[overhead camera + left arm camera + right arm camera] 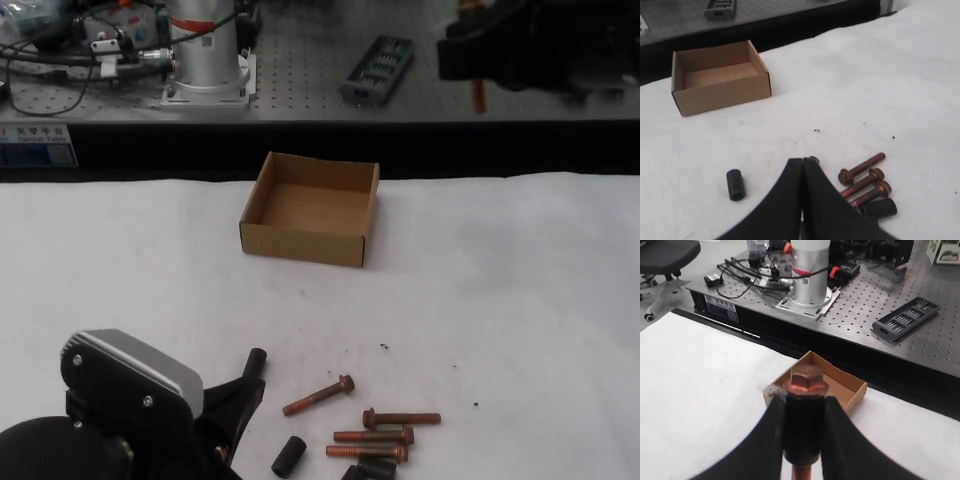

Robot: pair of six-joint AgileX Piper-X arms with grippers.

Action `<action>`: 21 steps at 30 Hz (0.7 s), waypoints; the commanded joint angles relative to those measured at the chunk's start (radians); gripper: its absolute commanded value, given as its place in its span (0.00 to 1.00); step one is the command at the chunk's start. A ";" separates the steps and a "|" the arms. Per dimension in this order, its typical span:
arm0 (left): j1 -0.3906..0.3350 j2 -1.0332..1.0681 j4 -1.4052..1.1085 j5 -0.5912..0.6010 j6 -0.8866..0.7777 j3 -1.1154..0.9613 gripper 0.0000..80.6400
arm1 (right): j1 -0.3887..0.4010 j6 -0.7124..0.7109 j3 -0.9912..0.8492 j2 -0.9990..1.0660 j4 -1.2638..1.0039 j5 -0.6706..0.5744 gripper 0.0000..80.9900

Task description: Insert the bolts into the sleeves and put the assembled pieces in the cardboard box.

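My right gripper [804,402] is shut on a black sleeve [801,432] with a copper bolt [806,381] through it, hex head on one end and shank tip poking out the other. It hangs above the white cloth, with the open cardboard box [849,388] beyond it. My left gripper [802,167] is shut and holds nothing, low over the near cloth beside the loose parts. Three bolts [861,168] lie by a sleeve [880,207], and another sleeve [735,185] lies apart. From above, the left gripper [252,367] points at several bolts [318,396] and a sleeve [288,456].
The cardboard box [300,242] stands at the far edge of the white cloth [520,300]. Behind it runs a dark perforated bench with a metal post [205,45], cables and a grey bit tray [377,68]. Small dark specks [385,348] dot the cloth.
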 commanded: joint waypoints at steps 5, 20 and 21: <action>0.006 -0.010 0.059 0.016 -0.026 -0.012 0.00 | -0.067 -0.003 -0.206 0.300 0.097 -0.067 0.07; 0.005 -0.010 0.054 -0.034 0.029 -0.012 0.00 | -0.117 0.024 -0.631 0.760 0.199 -0.104 0.07; 0.005 -0.010 0.054 -0.041 0.029 -0.012 0.00 | -0.120 0.034 -0.658 0.783 0.199 -0.120 0.07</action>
